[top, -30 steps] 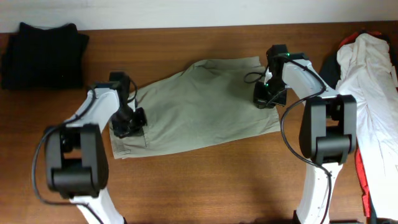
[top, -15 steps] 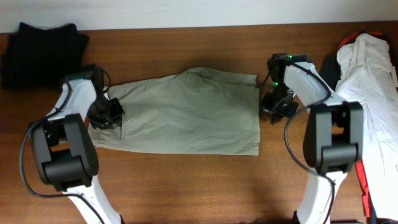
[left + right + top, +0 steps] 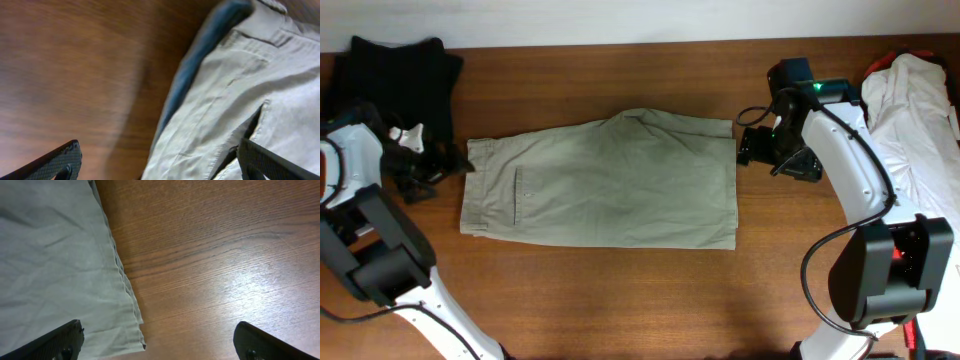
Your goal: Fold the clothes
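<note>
Right now the shorts (image 3: 605, 180) lie flat on the desk (image 3: 620, 290), between my left end effector (image 3: 448, 163) and right end effector (image 3: 748, 150), both spread and empty. Next, I judge, comes gripping one end of the shorts to fold it across.

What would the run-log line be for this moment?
shorts: spread flat | left gripper: open, at waistband end | right gripper: open, at hem end | held: nothing

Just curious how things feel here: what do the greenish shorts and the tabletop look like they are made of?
The shorts: matte woven cloth, probably cotton, judging by soft creases and stitched seams. The table: brown wood or wood-look laminate; grain lines run across it, and a soft glare suggests a smooth, lightly glossy finish.
</note>
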